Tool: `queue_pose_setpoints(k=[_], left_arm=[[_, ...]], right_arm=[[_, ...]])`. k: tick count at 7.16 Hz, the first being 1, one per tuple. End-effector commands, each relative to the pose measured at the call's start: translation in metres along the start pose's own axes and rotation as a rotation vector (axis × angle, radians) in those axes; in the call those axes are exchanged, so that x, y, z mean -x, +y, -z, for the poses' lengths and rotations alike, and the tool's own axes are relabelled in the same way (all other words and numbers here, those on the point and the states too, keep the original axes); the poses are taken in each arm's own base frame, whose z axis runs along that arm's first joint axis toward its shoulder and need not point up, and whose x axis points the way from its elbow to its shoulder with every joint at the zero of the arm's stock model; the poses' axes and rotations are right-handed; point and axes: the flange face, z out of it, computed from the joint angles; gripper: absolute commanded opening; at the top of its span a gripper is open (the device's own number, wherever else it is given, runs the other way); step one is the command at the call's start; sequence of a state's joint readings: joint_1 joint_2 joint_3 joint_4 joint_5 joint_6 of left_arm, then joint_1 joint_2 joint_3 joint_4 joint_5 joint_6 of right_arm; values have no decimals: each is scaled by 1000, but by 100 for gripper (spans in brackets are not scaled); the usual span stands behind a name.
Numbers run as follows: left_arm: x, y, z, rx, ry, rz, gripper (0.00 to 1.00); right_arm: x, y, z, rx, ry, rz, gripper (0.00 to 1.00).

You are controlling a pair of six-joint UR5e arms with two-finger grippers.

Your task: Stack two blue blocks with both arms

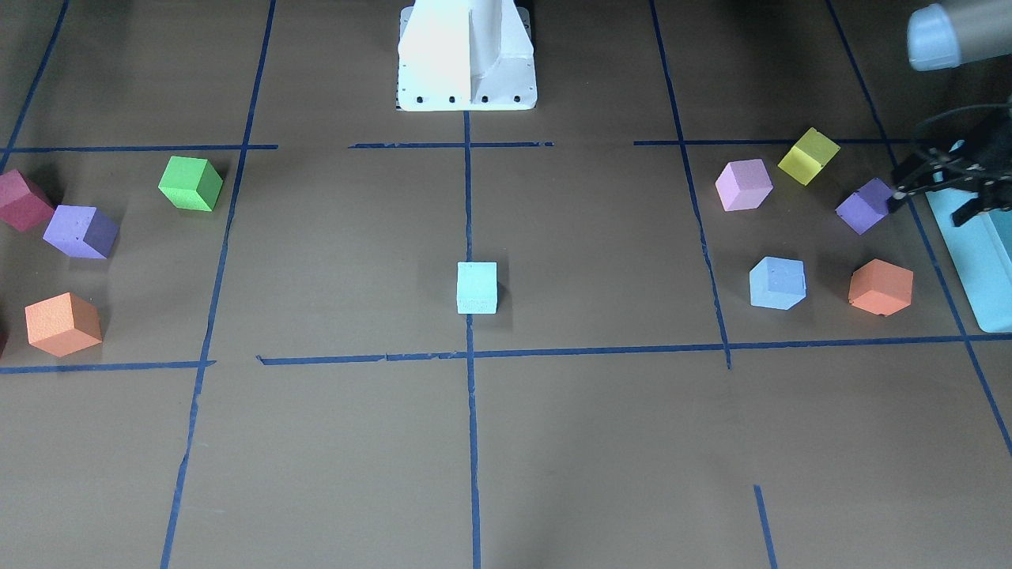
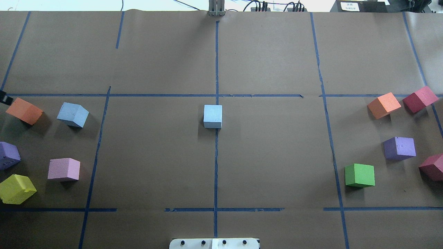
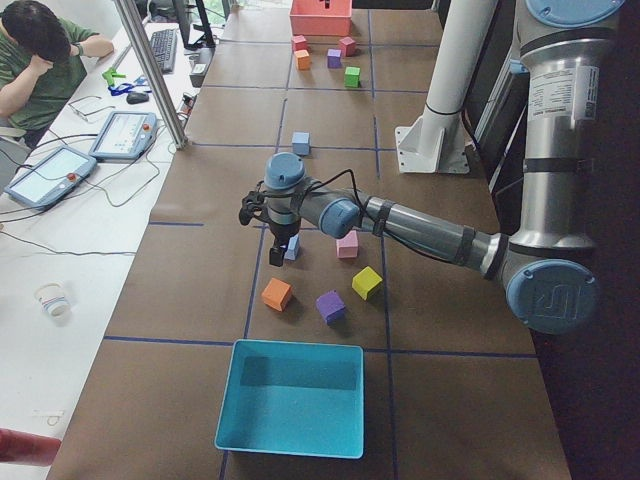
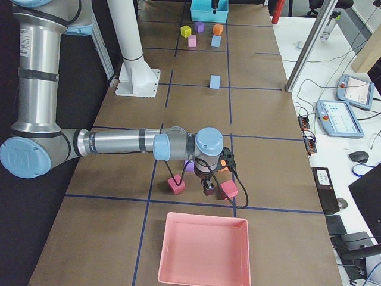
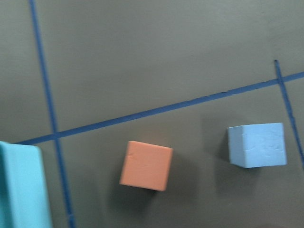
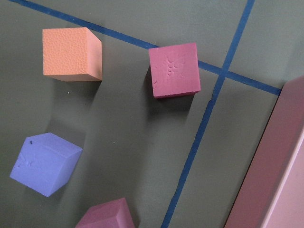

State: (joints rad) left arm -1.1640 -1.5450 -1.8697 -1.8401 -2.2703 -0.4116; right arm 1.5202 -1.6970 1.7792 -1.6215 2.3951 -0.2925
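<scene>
Far left end: teal box (image 3: 300, 410), its long rim facing the left cluster. Left arm (image 3: 430, 232) stretches well above that cluster. Left fingers (image 1: 905, 188) hang above the surface, spread apart w/ nothing btw them. In the front view one tip looks just beside the left purple cube (image 1: 864, 205), but it's well above it. Cluster: left orange cube (image 2: 24, 110) at the outer edge, and the sky block (image 2: 72, 114) just inboard of it, apart and turned skew to the tape lines. Pink cube (image 2: 64, 169) and yellow cube (image 2: 17, 188) sit nearer the robot, each separate. Sky block has bare surface on every side and a tape line to its right. Next comes a wide bare stretch of brown paper. Aqua block (image 2: 212, 116) sits alone mid-surface, upright and square on the centre tape line, well apart from both clusters, w/ room all round. Another bare stretch, then the right cluster past the next tape line. Green cube (image 2: 360, 175) is innermost, then the right purple cube (image 2: 399, 148) and right orange cube (image 2: 384, 105). Far maroon cube (image 2: 420, 99) and near maroon cube (image 2: 432, 167) are by the outer edge. Right arm (image 4: 113, 143) lies well above those outer cubes. Right fingers (image 4: 208, 187) point down btw the two maroon cubes in the side view. They're too small there and out of the wrist cam, so can't tell if spread or clenched. Pink tray (image 4: 205, 250) lies at the far right end.
</scene>
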Motion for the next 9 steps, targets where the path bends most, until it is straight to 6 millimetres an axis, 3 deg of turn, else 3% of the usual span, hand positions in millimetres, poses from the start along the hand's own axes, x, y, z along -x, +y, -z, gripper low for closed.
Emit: queue_pose_setpoints(k=[1, 2, 4, 6, 9], left_arm=[[-51, -18, -55, 22, -19, -48, 100], [-55, -36, -66, 27, -18, -46, 100], [-57, -51, -76, 32, -19, 12, 100], [-75, -43, -93, 63, -10, -4, 100], [-84, -41, -117, 101, -14, -14, 100]], right_arm=[[-1, 0, -1, 2, 0, 0, 100], [-1, 0, -1, 2, 0, 0, 100], [-1, 0, -1, 3, 0, -1, 100], [-2, 1, -2, 4, -1, -2, 100], [-2, 1, -2, 5, -1, 0, 100]])
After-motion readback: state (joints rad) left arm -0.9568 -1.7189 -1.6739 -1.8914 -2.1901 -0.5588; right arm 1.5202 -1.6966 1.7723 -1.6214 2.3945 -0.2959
